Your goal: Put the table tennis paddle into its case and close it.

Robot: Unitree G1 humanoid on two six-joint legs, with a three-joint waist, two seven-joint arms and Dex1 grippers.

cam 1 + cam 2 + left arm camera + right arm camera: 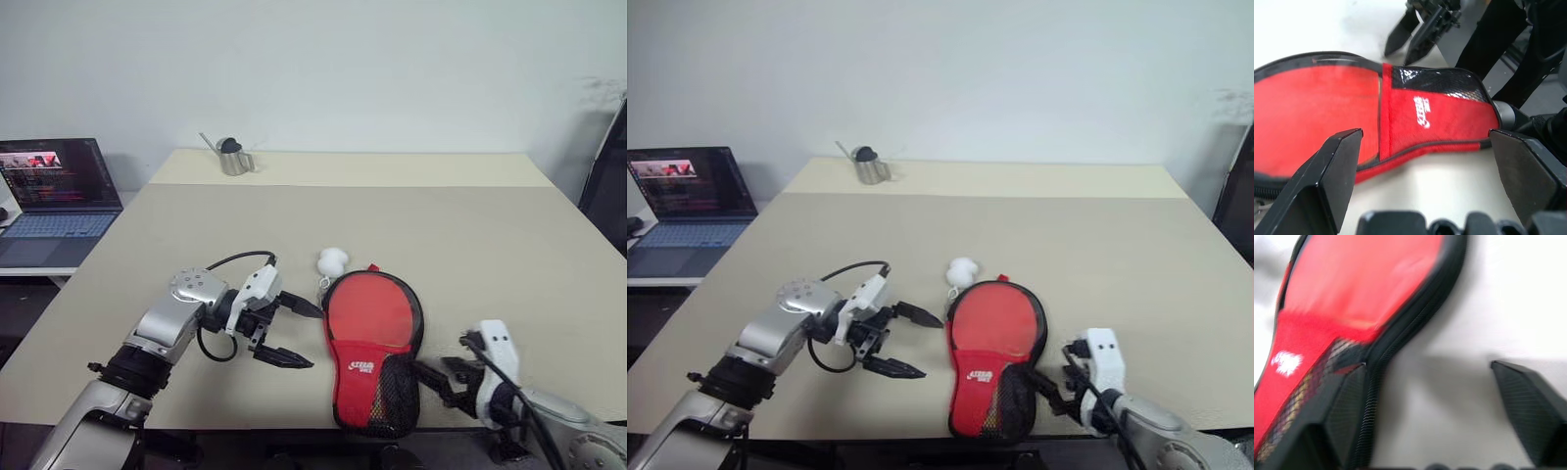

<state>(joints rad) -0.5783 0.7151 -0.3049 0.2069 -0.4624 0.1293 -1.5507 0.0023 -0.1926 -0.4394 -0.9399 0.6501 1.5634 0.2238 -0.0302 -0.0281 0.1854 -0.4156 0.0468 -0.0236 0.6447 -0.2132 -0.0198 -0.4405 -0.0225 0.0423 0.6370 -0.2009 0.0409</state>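
We are looking down on the pale beige worktop (pixel 470 235), and the paddle-shaped soft zip case (pixel 372 351), red side up with its white logo and black mesh pocket, lies near the front edge between our two arms. The round end points away from us, the narrow handle end towards us. We cannot spot the table tennis paddle itself; the smooth red area in the round end could be its rubber face, or just the pouch fabric, and we cannot tell which, nor whether the zip is fully run.

Our left tool (pixel 290 333) sits just beside the case's left edge, black fingers spread wide, holding nothing. Our right tool (pixel 443 377) is just off the mesh end on the right, fingers apart too, and empty; one finger (pixel 1347 406) looks very close to the black zip seam, though contact is not clear.

Handling-wise, we judge this a light, floppy pouch: it will slide on the smooth worktop and buckle if pinched mid-panel. Best hold, we reckon, is the piped seam near the narrow end, one tool pinning while the other works the zip pull. A small white ball-like charm (pixel 333 260) dangles at the top-left rim, possibly tied to that zip.
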